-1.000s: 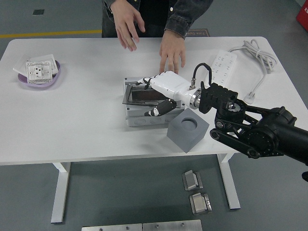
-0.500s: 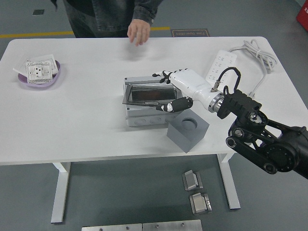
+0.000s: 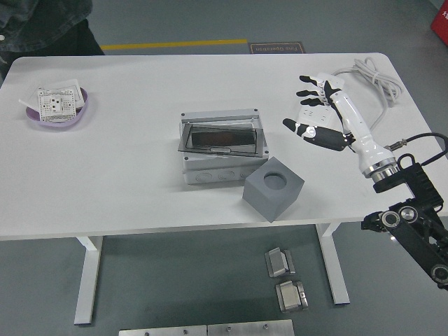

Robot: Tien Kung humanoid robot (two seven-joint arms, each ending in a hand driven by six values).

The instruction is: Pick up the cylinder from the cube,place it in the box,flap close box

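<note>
Right hand (image 3: 315, 112) right of the box (image 3: 221, 148), fingers spread, holding nothing. Grey cube (image 3: 274, 189) touching the box's front right corner, hole empty. Cylinder unseen, likely under the dark lid (image 3: 220, 138). Probably light, rigid, smooth.

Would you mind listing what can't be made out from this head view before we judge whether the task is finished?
- Cylinder: not visible; the dark lid covers the inside of the box, so its presence there cannot be confirmed.
- Cube: the depth of its round hole is in shadow.
- Purple dish: the white items in it are too small to identify.
- Person: cut off by the top edge.
- Left hand: out of view.
- Right hand is open, empty.
</note>
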